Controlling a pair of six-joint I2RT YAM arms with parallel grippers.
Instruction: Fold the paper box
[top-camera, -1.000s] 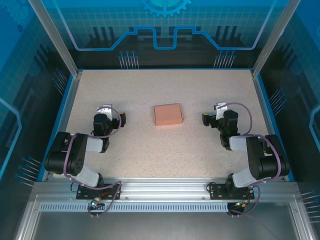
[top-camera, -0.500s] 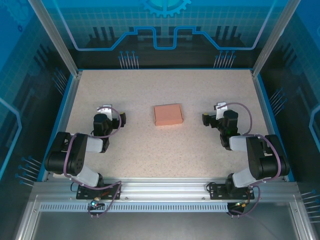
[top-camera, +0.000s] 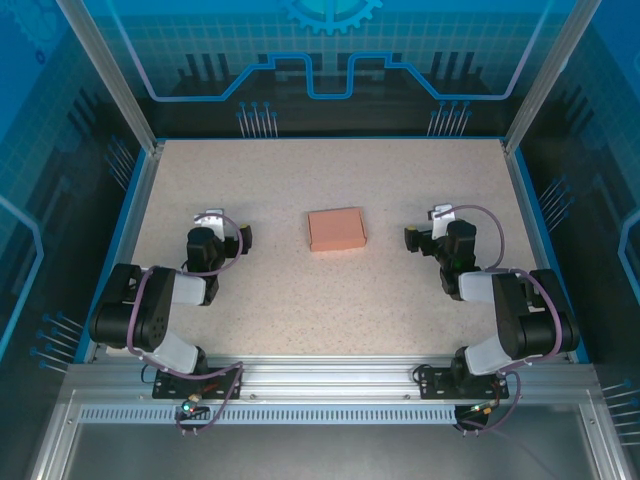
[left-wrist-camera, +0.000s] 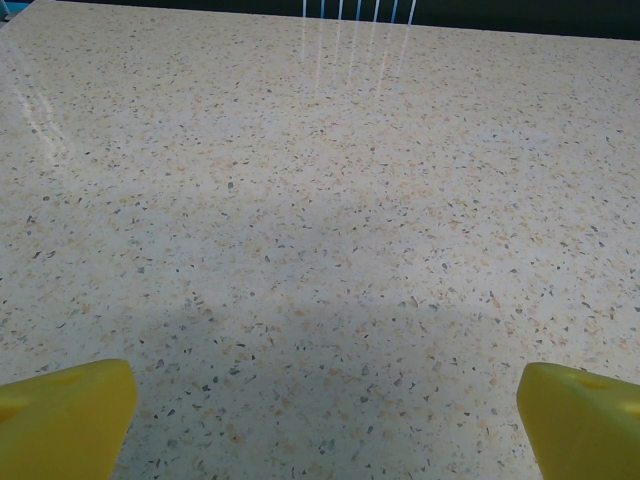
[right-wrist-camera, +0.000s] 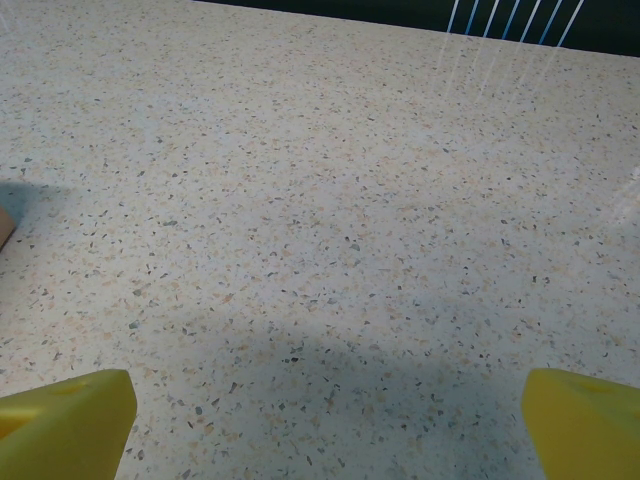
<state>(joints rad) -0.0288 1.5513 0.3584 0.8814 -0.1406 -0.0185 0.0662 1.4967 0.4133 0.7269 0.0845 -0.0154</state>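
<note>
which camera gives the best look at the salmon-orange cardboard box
Top external view: the whole salmon-orange cardboard box sits on the speckled table between the arms. Right wrist view catches a brownish sliver at its left edge, likely the box's corner; left wrist view faces table.

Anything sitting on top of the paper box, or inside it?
Nothing rests on the paper box; its salmon top face is bare. It sits on the table, apparently closed, so its inside and underside are hidden.

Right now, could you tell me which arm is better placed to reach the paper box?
Right, narrowly. The paper box lies slightly nearer the open right gripper, whose wrist view catches its edge; the open left gripper faces bare table.
</note>
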